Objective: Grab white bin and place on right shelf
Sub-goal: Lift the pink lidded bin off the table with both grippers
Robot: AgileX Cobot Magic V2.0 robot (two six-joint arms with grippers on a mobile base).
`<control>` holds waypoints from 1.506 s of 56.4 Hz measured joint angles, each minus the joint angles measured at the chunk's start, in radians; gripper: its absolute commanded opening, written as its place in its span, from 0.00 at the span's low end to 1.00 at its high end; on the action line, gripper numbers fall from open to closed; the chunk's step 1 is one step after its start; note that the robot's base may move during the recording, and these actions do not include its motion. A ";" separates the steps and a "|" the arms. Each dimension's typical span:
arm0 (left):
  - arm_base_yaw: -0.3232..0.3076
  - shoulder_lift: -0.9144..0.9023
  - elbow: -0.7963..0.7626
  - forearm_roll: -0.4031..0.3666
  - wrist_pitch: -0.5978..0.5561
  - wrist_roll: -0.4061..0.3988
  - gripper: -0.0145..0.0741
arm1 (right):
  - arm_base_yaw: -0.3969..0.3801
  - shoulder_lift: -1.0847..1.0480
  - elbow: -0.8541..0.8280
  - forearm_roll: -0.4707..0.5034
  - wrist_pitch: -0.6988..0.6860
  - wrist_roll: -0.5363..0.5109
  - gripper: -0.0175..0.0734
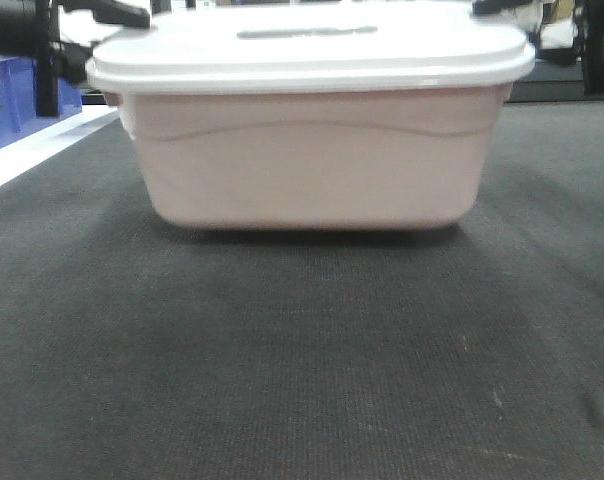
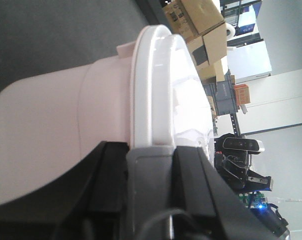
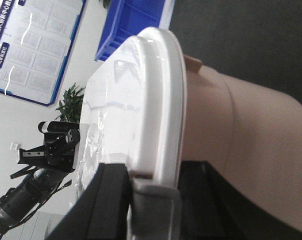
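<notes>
The white bin (image 1: 312,160), a pale pink tub with a white lid (image 1: 312,50) and a grey handle inset, fills the upper front view over a dark textured surface (image 1: 282,360). My left gripper (image 2: 152,150) is shut on the bin's (image 2: 51,120) lid rim at a grey latch. Its black fingers (image 2: 113,170) straddle the rim. At the opposite end, my right gripper (image 3: 156,172) is shut on the bin's (image 3: 241,140) rim and grey latch in the same way. Whether the bin rests on the surface or hangs just above it, I cannot tell. The right shelf is out of view.
Blue open bins (image 1: 12,95) stand at the back left beside a white ledge (image 1: 32,150); one blue bin (image 3: 131,25) shows beyond the lid. Cardboard boxes (image 2: 201,25) are stacked behind. A wall poster (image 3: 36,45) and a plant (image 3: 71,100) are in the background.
</notes>
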 measured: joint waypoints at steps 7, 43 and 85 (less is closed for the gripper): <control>0.000 -0.041 -0.020 0.000 0.000 -0.005 0.03 | 0.000 -0.057 0.000 0.028 -0.008 -0.002 0.26; 0.002 -0.228 -0.026 0.013 -0.007 -0.046 0.03 | -0.008 -0.293 0.000 0.120 -0.034 -0.002 0.26; -0.002 -0.312 -0.026 0.005 -0.039 -0.071 0.03 | -0.010 -0.268 0.000 0.118 -0.033 -0.002 0.26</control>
